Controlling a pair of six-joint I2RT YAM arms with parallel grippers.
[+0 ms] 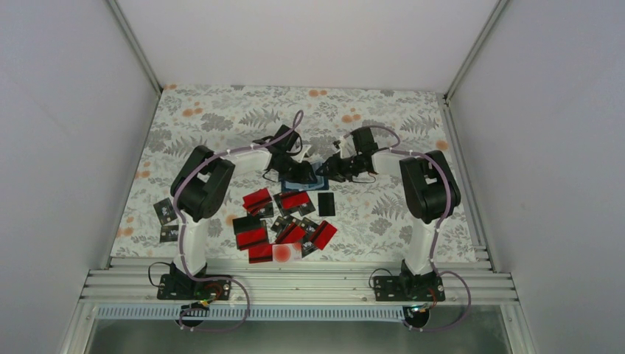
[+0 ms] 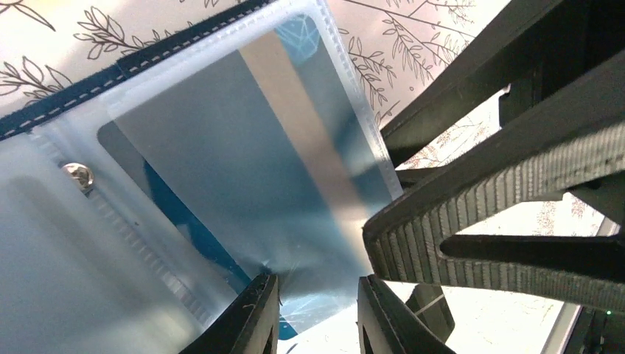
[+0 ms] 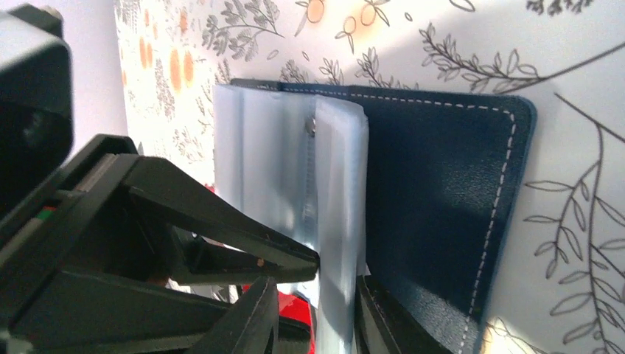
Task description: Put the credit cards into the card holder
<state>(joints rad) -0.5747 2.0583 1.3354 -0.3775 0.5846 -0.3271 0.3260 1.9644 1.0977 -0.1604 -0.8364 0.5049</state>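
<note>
The navy card holder (image 1: pixel 304 184) (image 3: pixel 435 199) lies open on the floral cloth between both grippers, its clear sleeves (image 3: pixel 273 169) fanned up. A light blue card (image 2: pixel 250 169) sits partly inside one sleeve. My left gripper (image 1: pixel 295 171) (image 2: pixel 317 313) is open, with the card's near corner between its fingers and only the left finger touching it. My right gripper (image 1: pixel 329 169) (image 3: pixel 317 321) is open around a clear sleeve, with a gap on its left side. Many credit cards (image 1: pixel 284 221), mostly red, lie in a heap nearer the arm bases.
A black card (image 1: pixel 326 204) lies just right of the heap, and a pale card with a red blot (image 1: pixel 286 251) at its front. Two dark cards (image 1: pixel 166 212) lie apart at the left. White walls enclose the cloth.
</note>
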